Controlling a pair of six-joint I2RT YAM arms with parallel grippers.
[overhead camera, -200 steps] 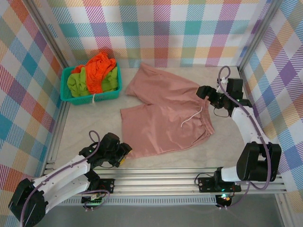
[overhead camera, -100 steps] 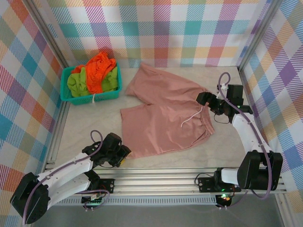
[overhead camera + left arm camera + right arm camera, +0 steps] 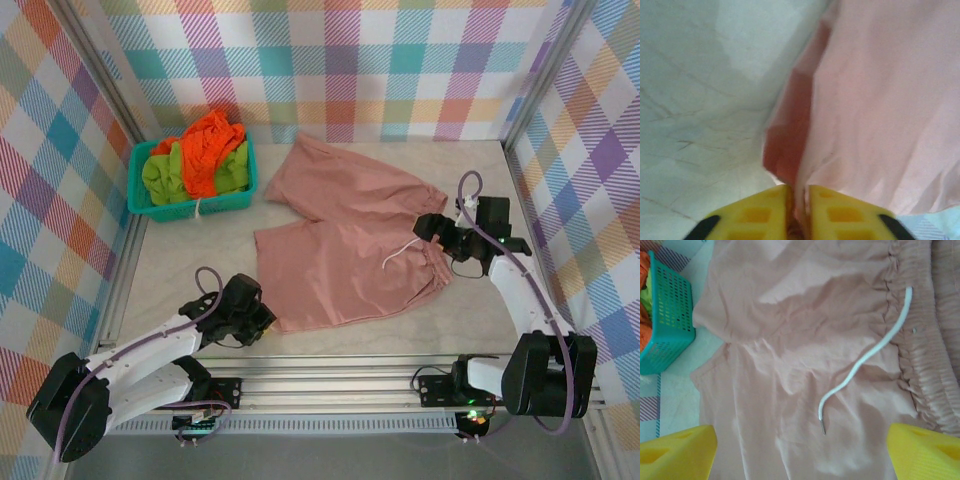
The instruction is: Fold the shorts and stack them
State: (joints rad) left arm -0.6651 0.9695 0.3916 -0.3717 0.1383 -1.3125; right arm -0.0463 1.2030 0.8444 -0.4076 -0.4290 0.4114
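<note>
I see the pink shorts point(image 3: 345, 240) lying open in the middle of the table point(image 3: 190, 260), with the waistband on the right side and the white cord point(image 3: 865, 360) across the cloth. The orange shorts point(image 3: 205, 150) and the green shorts point(image 3: 160, 175) are piled in the basket point(image 3: 165, 210) at the far left corner. My left gripper point(image 3: 798, 200) is low at the near left corner of the pink shorts, its yellow fingers point(image 3: 755, 217) pressed together with the hem pinched between them, and my right gripper point(image 3: 428, 226) is over the waistband with its fingers point(image 3: 675, 450) spread wide apart.
</note>
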